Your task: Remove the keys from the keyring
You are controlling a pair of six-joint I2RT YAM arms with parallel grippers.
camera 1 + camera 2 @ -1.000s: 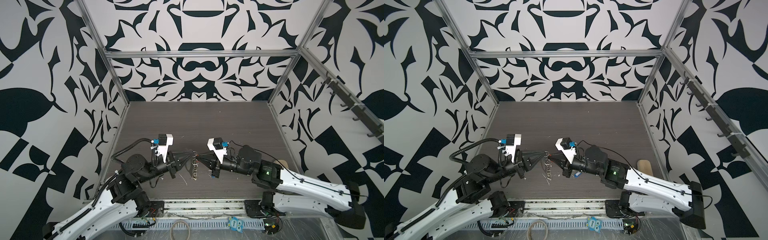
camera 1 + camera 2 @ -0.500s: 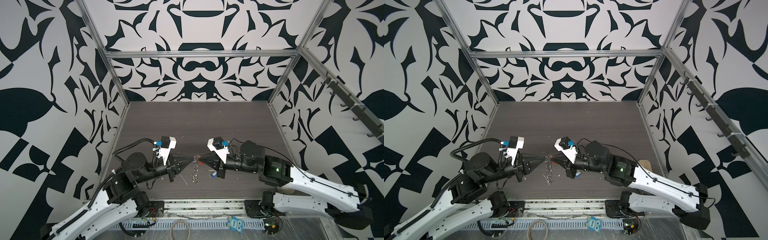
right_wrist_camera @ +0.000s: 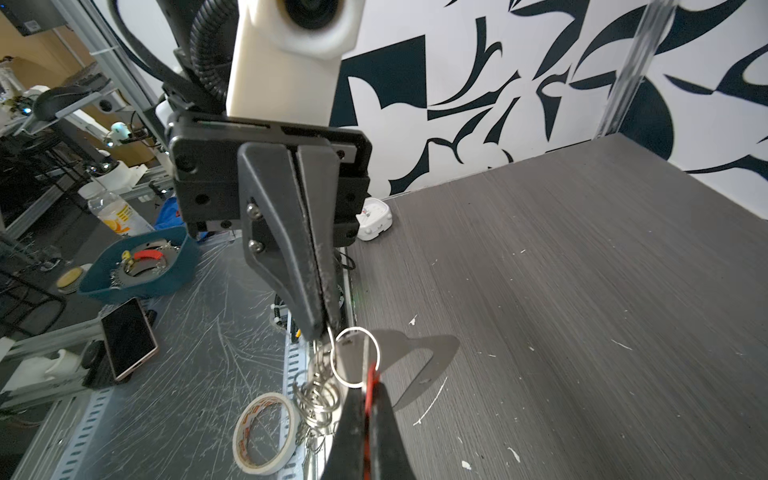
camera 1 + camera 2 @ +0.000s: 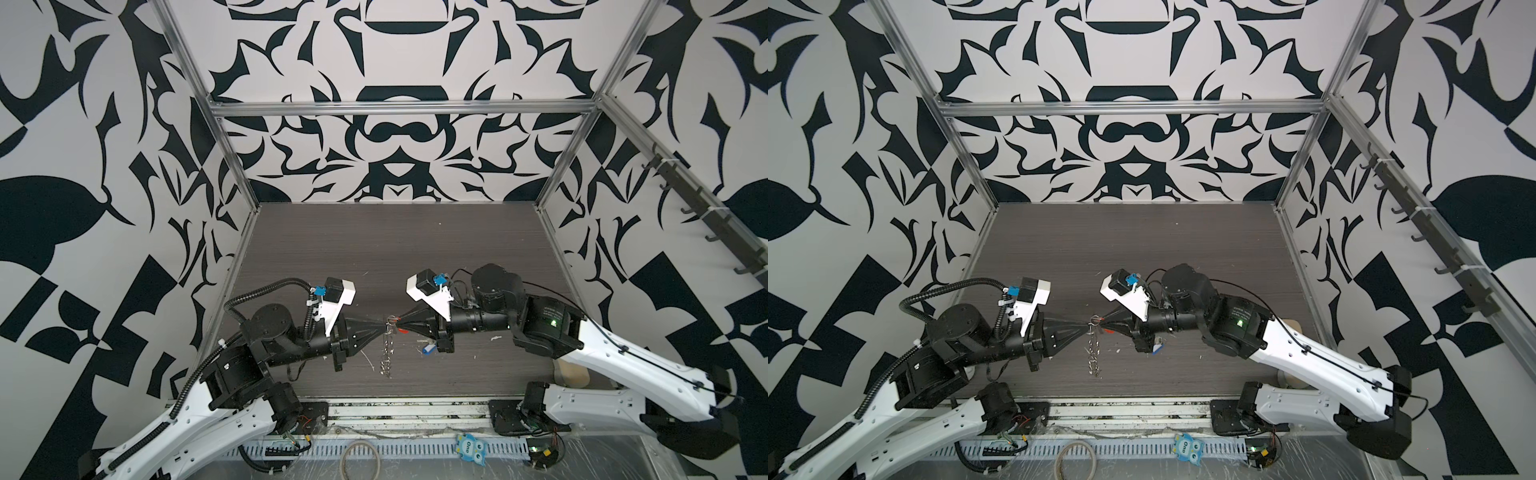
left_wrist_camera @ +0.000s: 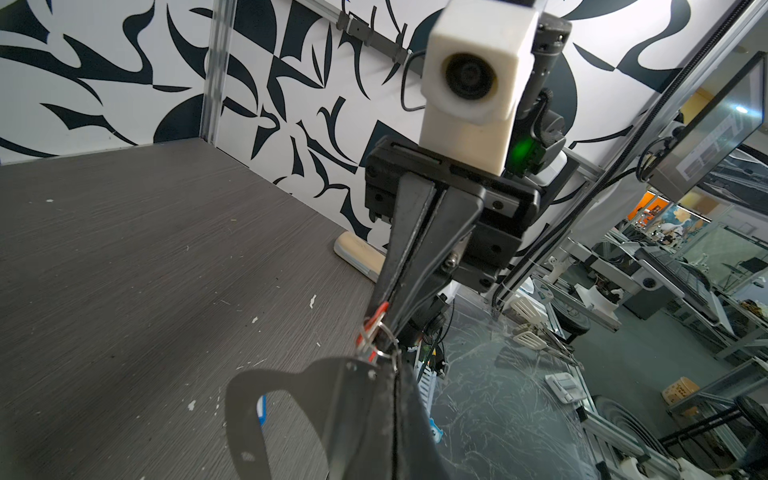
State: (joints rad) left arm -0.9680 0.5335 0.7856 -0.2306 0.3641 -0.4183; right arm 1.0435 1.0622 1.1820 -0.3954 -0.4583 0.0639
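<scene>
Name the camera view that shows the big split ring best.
The right wrist view: the big split ring faces the camera as a full circle, close up. The left wrist view shows only tangled silver arcs; both top views, a tiny glint.

I work in a robotics lab, patterned booth walls (image 4: 399, 62), aluminium frame (image 4: 399, 109), monitor (image 5: 719, 120), benches (image 5: 656, 270) of gear beyond.
</scene>
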